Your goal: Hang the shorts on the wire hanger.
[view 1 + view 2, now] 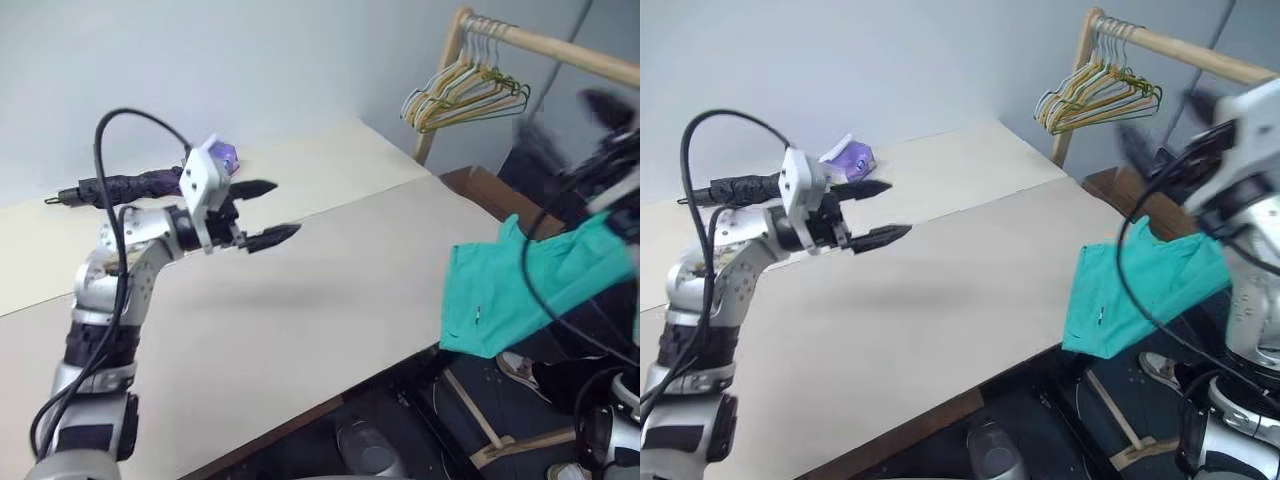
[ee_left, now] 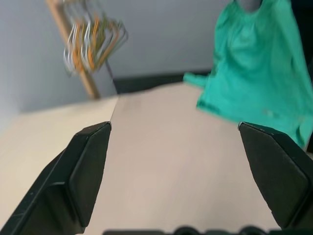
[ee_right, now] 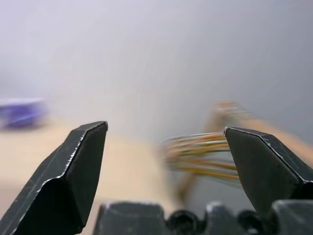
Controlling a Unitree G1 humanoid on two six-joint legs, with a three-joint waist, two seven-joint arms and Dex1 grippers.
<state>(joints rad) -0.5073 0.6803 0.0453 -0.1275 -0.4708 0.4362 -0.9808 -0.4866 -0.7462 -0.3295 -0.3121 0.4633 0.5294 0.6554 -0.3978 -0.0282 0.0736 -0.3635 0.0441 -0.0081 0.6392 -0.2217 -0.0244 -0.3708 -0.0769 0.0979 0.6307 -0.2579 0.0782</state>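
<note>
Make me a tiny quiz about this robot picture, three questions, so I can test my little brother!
1. What colour are the shorts?
2. True or false: the left hand is shut on the shorts.
3. Where does the bunch of hangers hang? A: on the wooden rail. B: on a door. C: in a drawer.

Key:
1. Teal-green.
2. False: it is open and empty, above the table.
3. A.
</note>
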